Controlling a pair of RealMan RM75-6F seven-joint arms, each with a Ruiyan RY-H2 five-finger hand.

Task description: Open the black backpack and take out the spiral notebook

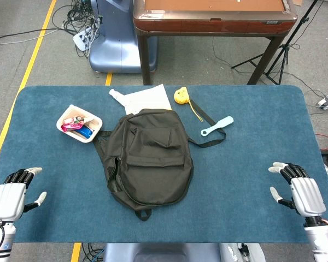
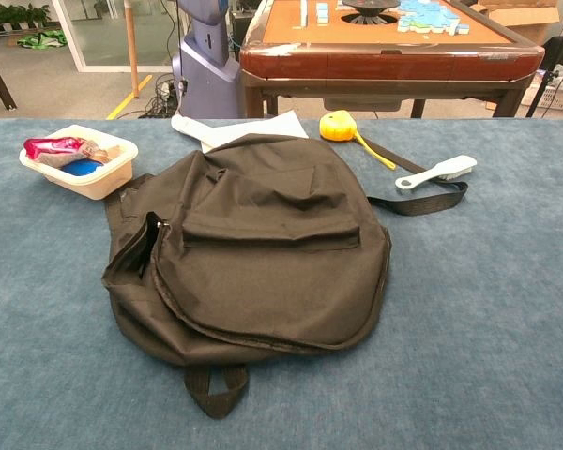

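Near edge of the blue table [image 1: 251, 180]: left hand [image 1: 11, 197] at the near-left corner, right hand [image 1: 300, 191] at the near-right corner. Both hover above the table, fingers loosely spread, holding nothing, well apart from everything else (neither shows in the chest view).

Black backpack [image 2: 253, 253] lies flat at table centre, front pocket up, carry loop [image 2: 216, 389] pointing toward the near edge. Main zipper along its left side looks partly gaping; contents not visible, so the spiral notebook cannot be seen. One strap [image 2: 422, 197] trails out to the right.

Far left: white tray [image 2: 80, 173] just beside the backpack, holding a pink wrapper and a blue item. Far side, touching the bag's top: white paper sheet [image 1: 147, 98] with a small white bottle [image 1: 116, 96] at its left corner. Right of that, yellow tape measure [image 2: 338, 125], then a pale blue brush [image 2: 439, 172] lying over the strap.

Beyond the table: a brown wooden table [image 1: 213, 22].
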